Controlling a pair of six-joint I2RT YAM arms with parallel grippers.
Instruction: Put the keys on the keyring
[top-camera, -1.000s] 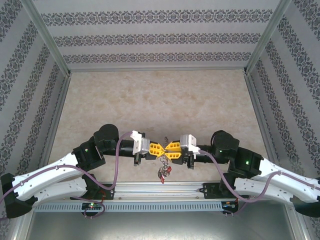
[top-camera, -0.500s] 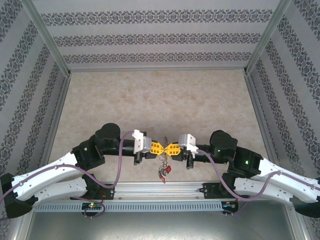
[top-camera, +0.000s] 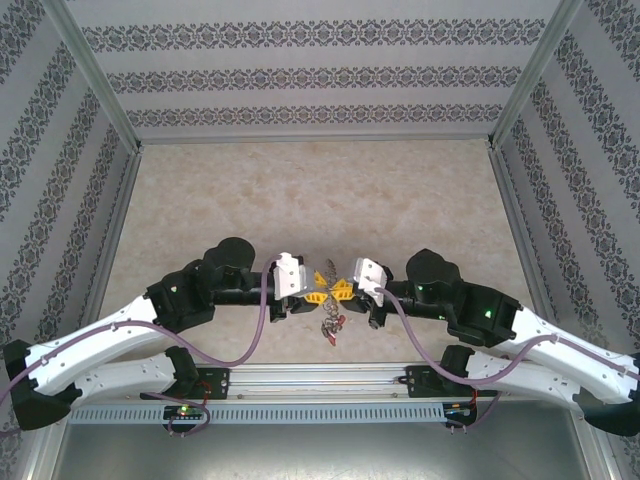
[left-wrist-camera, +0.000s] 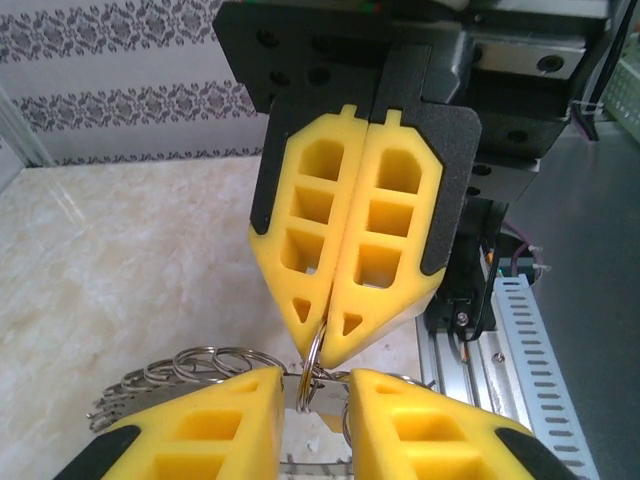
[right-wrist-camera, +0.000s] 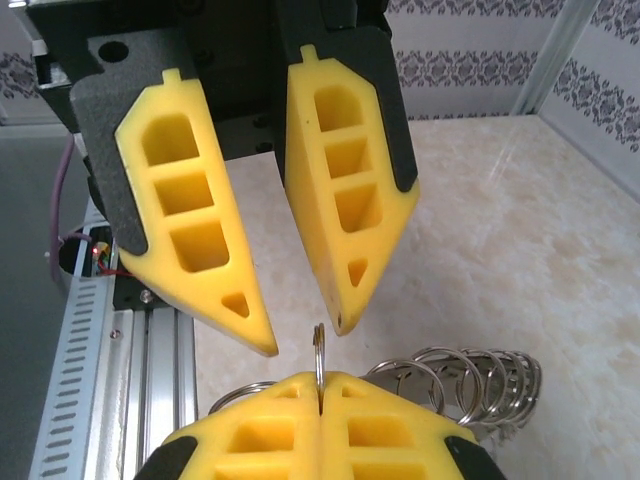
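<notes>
In the top view the keys (top-camera: 330, 325), small with red heads, hang in a cluster under the two grippers near the table's front edge. My right gripper (right-wrist-camera: 320, 385) is shut on a thin metal ring of the keyring (right-wrist-camera: 319, 350), which stands edge-on above its tips. A row of overlapping silvery loops (right-wrist-camera: 470, 375) trails off to one side. My left gripper (left-wrist-camera: 315, 378) faces it tip to tip and stands open, one finger on each side of the keyring (left-wrist-camera: 313, 365) without pinching it. From above, the left gripper (top-camera: 322, 284) and right gripper (top-camera: 343, 290) meet.
An aluminium rail (top-camera: 320, 378) runs along the near edge just behind the grippers, with cable ducting (left-wrist-camera: 520, 330) beside it. The marble-patterned tabletop (top-camera: 320, 200) stretches away toward patterned walls on three sides.
My left gripper has opened and let go of the ring, while the right has shut on it. Both wrists and the hanging keys have shifted a little away from the near rail.
</notes>
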